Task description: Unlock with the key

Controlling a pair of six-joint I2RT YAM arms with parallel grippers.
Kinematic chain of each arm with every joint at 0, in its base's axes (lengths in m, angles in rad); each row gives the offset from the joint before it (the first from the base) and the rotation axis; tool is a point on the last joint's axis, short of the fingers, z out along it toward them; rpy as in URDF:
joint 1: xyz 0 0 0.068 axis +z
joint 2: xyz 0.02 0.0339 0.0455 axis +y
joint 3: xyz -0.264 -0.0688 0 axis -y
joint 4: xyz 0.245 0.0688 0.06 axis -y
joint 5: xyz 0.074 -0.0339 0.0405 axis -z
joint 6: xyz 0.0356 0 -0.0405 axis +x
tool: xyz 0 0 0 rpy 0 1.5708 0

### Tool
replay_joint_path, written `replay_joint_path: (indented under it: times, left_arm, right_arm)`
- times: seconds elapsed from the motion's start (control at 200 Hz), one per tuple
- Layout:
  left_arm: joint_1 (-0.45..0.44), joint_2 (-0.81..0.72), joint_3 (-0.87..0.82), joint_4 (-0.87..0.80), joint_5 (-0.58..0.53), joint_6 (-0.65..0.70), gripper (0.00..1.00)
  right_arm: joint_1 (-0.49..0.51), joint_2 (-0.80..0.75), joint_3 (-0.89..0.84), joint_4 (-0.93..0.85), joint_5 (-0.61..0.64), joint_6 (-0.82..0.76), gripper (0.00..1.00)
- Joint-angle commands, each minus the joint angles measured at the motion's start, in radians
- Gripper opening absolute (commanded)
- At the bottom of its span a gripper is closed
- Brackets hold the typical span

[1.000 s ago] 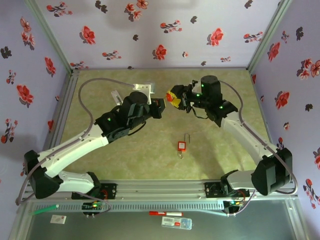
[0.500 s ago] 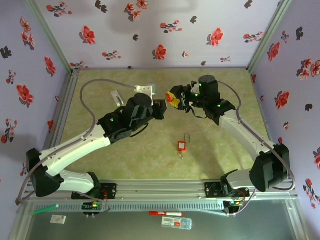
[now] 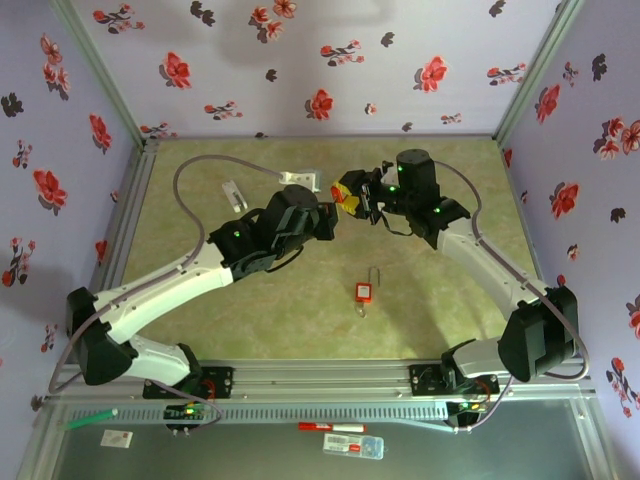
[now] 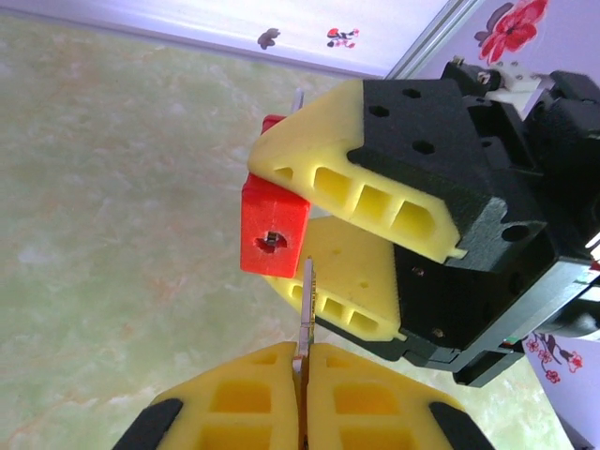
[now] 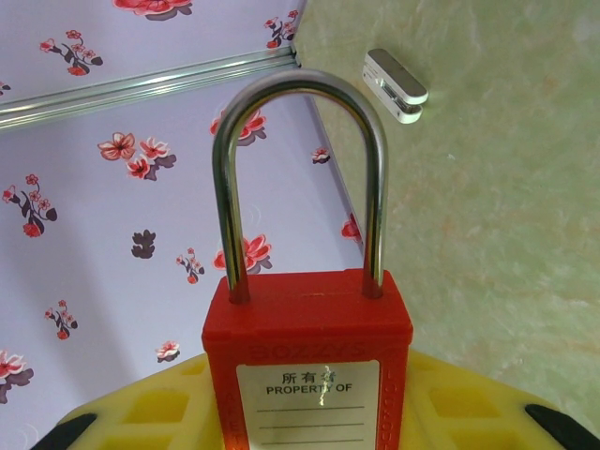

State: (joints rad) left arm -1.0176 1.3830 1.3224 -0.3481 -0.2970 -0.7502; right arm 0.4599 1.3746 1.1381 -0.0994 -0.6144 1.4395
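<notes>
The red padlock [image 4: 274, 228] is gripped by the right tool [image 3: 352, 196], upper centre of the overhead frame; the key [image 4: 306, 314], clamped in the left tool [image 4: 302, 394], is not yet inserted or turned.

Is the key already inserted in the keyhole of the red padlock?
No, in the left wrist view the key ends beside the red padlock, off to the side of its keyhole.
</notes>
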Motion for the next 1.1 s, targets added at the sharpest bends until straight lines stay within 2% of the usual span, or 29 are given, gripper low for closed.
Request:
replay_joint_path:
  times: [0.0,0.56,1.095]
  left_arm:
    - [-0.009,0.013,0.038,-0.041,-0.035,0.028,0.0]
    - [0.005,0.054,0.089,-0.076,-0.055,0.117,0.0]
    - [0.011,0.013,0.043,-0.07,-0.057,0.233,0.0]
  right_arm:
    - [-0.006,-0.002,0.032,0.044,-0.019,-0.011,0.0]
    - [-0.006,-0.006,0.03,0.043,-0.033,-0.01,0.0]
    - [-0.003,-0.025,0.026,0.015,-0.021,-0.027,0.0]
